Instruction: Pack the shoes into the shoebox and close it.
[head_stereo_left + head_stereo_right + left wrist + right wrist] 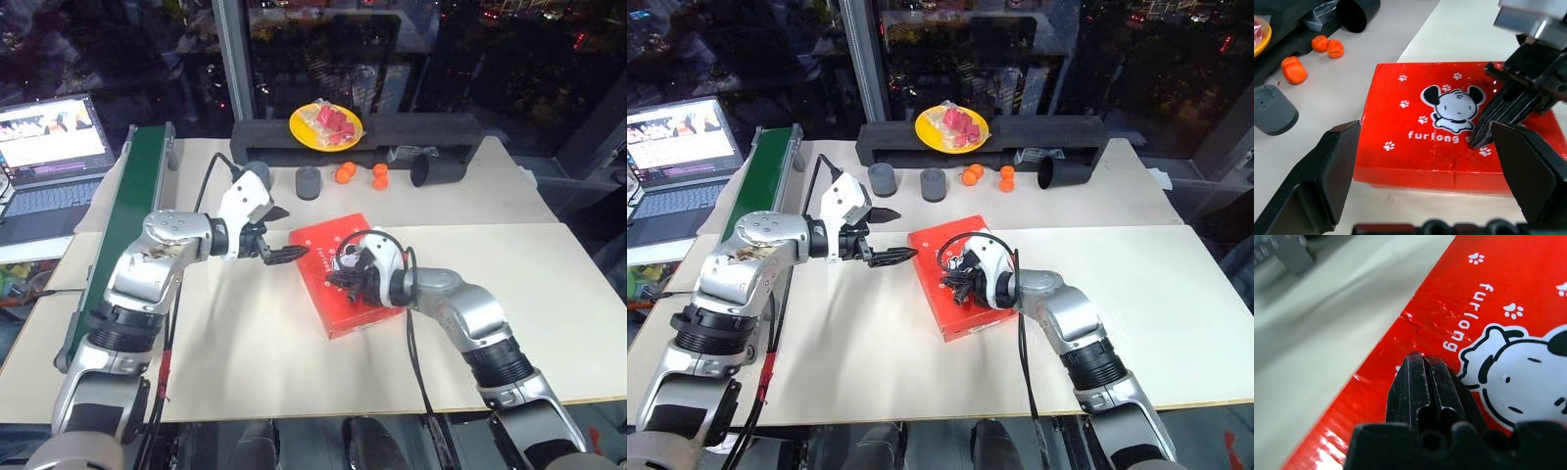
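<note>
Shoebox (336,277) is mid-table with its lid down. Right gripper (345,277), fingers pinched together and holding nothing, presses on top; left gripper (277,235) hangs wide open just beside it. Too much push could dent the lid near the crease. Orange balls (361,174) sit beyond the shoebox.

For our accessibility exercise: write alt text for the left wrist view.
A closed red shoebox with a cartoon puppy lies on the table between the open left gripper fingers, while the shut right gripper presses its lid. Orange balls lie beyond.

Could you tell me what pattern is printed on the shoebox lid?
White paw prints on the red shoebox; left wrist view.
</note>
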